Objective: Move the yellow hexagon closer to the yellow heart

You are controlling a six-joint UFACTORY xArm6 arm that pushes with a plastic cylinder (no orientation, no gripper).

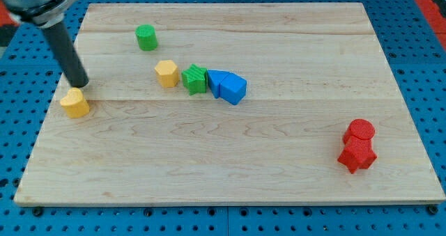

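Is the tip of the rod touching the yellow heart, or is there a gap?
Cannot tell. In the camera view, my tip ends right at the upper edge of the yellow heart, with no board visible between them, but overlap from this angle could hide a small gap.

No readable text, labels, brands, numbers or signs anywhere.

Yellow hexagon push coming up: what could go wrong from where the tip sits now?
1. My tip sits right above the yellow heart, not by the yellow hexagon; moving off carelessly could knock the heart toward the board's left edge.
2. The green star touches or nearly touches the hexagon's right side, with the blue blocks behind it, so getting behind the hexagon may scatter them.
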